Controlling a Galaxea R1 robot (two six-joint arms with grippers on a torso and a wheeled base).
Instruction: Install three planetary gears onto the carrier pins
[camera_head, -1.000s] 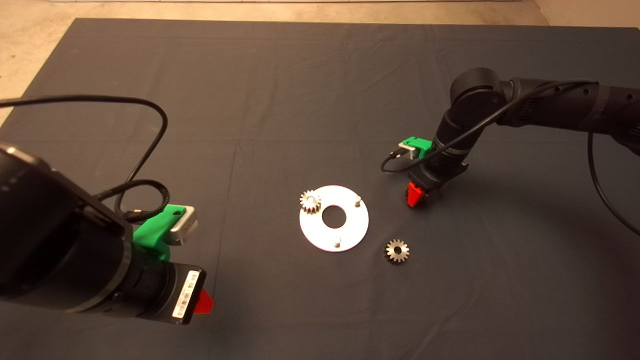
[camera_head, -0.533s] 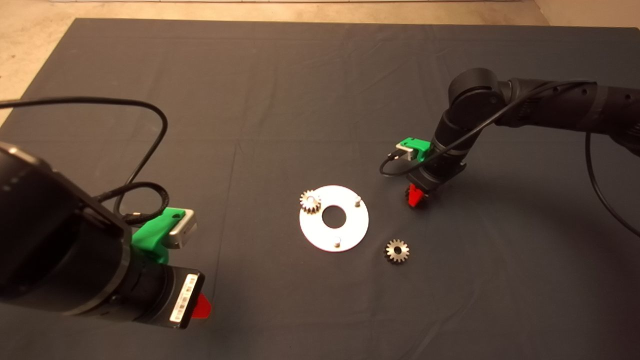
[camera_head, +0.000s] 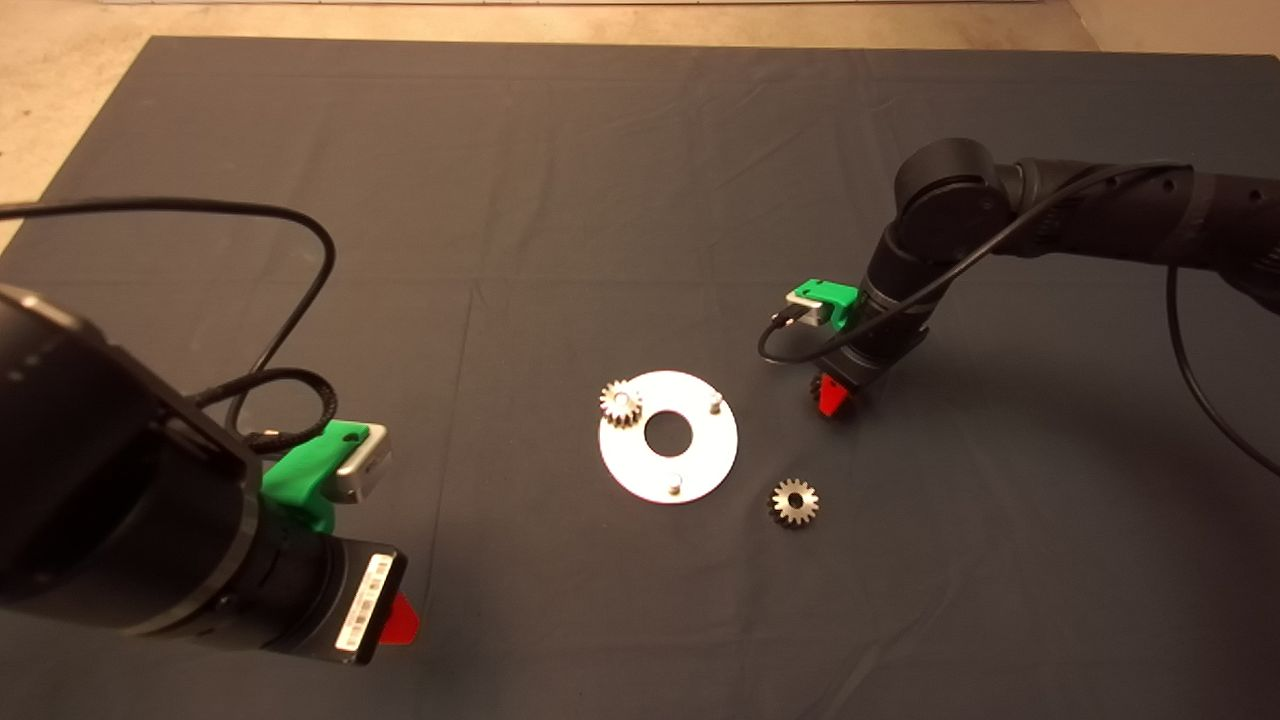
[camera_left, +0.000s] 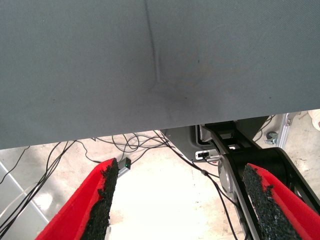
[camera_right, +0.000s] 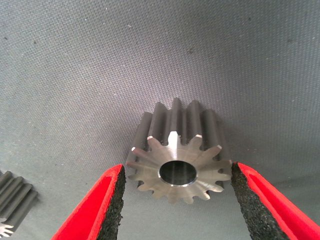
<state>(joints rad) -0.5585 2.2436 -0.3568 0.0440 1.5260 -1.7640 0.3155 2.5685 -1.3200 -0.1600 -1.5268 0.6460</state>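
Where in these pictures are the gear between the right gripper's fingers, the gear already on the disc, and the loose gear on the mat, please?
Gear between the fingers (camera_right: 177, 159): right wrist view, top face.
Mounted gear (camera_head: 620, 403): head view, its centre.
Loose gear (camera_head: 794, 501): head view, its centre hole.

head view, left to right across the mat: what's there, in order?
left gripper → mounted gear on the white disc → loose gear on the mat → right gripper, down around a third gear. Disc pins overlap the disc, so skipped.
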